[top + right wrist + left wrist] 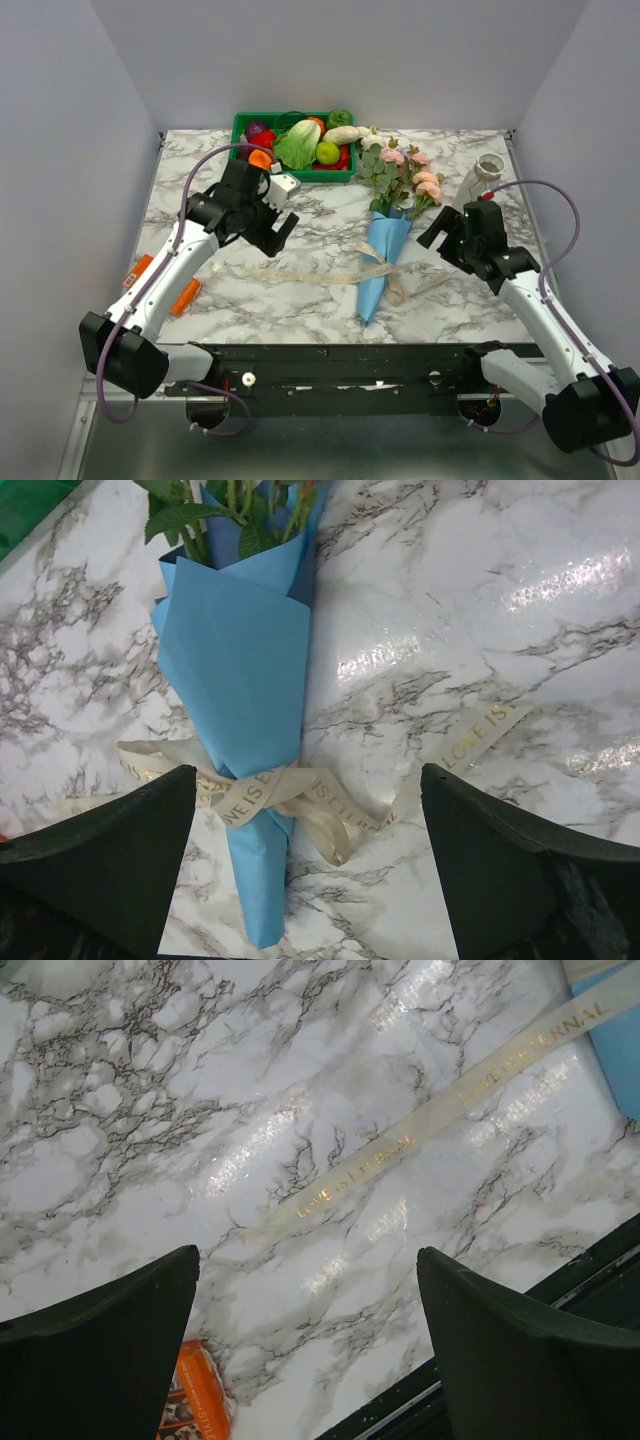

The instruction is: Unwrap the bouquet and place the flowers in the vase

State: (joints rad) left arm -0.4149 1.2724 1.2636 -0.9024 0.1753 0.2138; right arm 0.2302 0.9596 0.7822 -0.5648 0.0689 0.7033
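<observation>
The bouquet (384,250) lies flat mid-table in its blue paper cone (240,680), tip toward the arms. Its flowers (405,172), pink and peach roses with green sprigs, point to the back. A cream ribbon (290,795) with gold lettering is tied round the cone, and one tail (440,1110) trails left across the marble. The whitish vase (485,172) stands at the back right. My left gripper (275,228) hangs open over the ribbon tail, left of the bouquet. My right gripper (448,232) hangs open just right of the cone, holding nothing.
A green crate (292,140) of vegetables sits at the back, left of the blooms. An orange packet (195,1395) lies near the left front edge. The black front rail (340,362) runs along the table's near side. Grey walls close in on three sides.
</observation>
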